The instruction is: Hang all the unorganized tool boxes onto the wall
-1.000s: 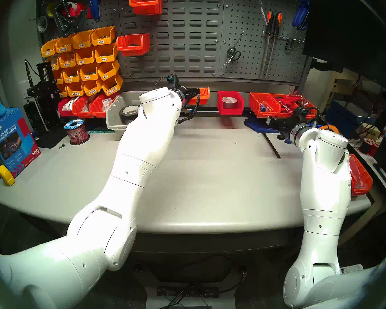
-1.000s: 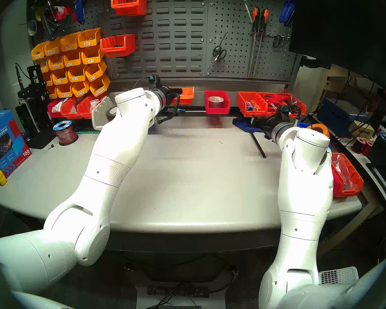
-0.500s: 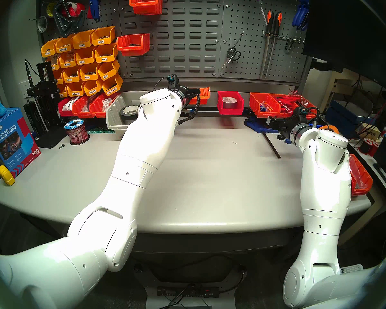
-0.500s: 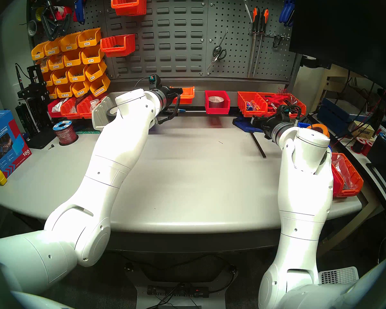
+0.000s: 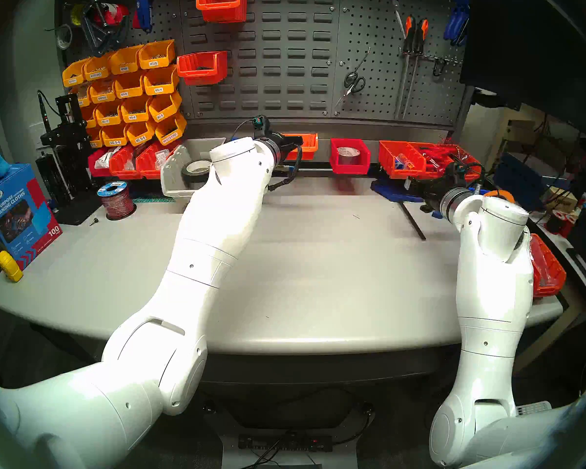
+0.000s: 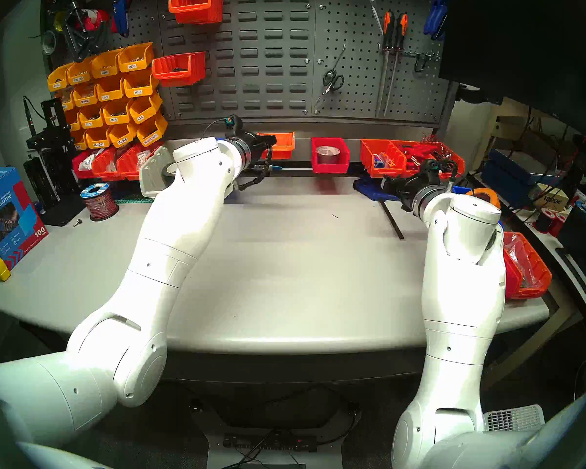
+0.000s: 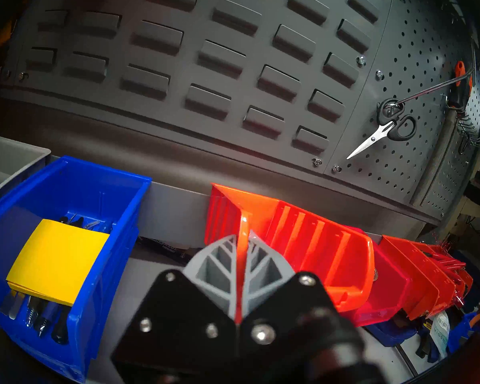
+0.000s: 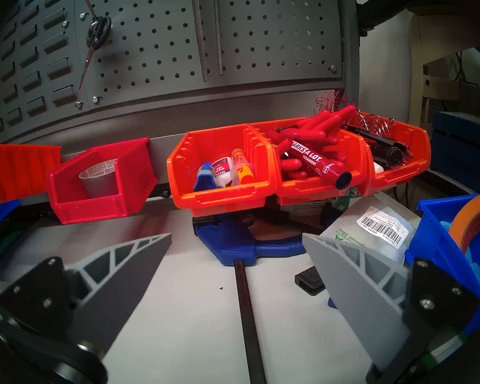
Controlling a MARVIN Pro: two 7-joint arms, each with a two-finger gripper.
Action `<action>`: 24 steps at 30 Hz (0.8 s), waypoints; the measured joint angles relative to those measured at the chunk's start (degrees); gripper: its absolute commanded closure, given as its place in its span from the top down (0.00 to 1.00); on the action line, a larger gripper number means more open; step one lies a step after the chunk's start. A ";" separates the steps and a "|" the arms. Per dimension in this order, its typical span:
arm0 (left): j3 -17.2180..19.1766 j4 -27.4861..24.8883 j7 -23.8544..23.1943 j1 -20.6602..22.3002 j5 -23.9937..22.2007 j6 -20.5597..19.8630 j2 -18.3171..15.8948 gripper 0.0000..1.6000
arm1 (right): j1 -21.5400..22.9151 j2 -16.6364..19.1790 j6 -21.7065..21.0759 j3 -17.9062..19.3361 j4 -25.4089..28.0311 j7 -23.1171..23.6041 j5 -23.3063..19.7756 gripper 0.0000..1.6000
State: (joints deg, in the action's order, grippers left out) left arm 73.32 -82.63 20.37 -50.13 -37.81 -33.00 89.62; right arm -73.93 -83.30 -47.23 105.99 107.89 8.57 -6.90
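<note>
Two grippers are in my views. My left gripper [image 7: 240,267] is clamped tight on the thin side wall of the ribbed orange plastic bin [image 7: 311,253], its grey fingers [image 7: 216,267] pressed flat on either side of the wall. From the head camera that bin [image 5: 306,146] sits against the light grey horizontal rail [image 5: 322,145] of the dark grey louvred metal wall [image 5: 278,52], but my own wrist hides its near half, so I cannot tell whether it is hooked on. Just right of it hangs the red plastic bin with the silver tape roll [image 5: 349,155]. The pale grey plastic bin with the black tape roll [image 5: 183,174] is left of the gripper, partly covered by my forearm. My right gripper [image 8: 236,253] stands wide apart, empty, over the grey tabletop [image 8: 178,305].
</note>
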 measured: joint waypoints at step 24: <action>0.08 3.27 -3.05 -2.58 0.02 4.30 0.85 0.00 | 0.04 -0.19 -0.02 0.11 0.00 0.22 0.31 1.00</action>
State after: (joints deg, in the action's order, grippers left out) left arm 73.40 -79.36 17.32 -52.70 -37.79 -28.70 90.47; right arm -73.90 -83.49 -47.25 106.10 107.89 8.79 -6.59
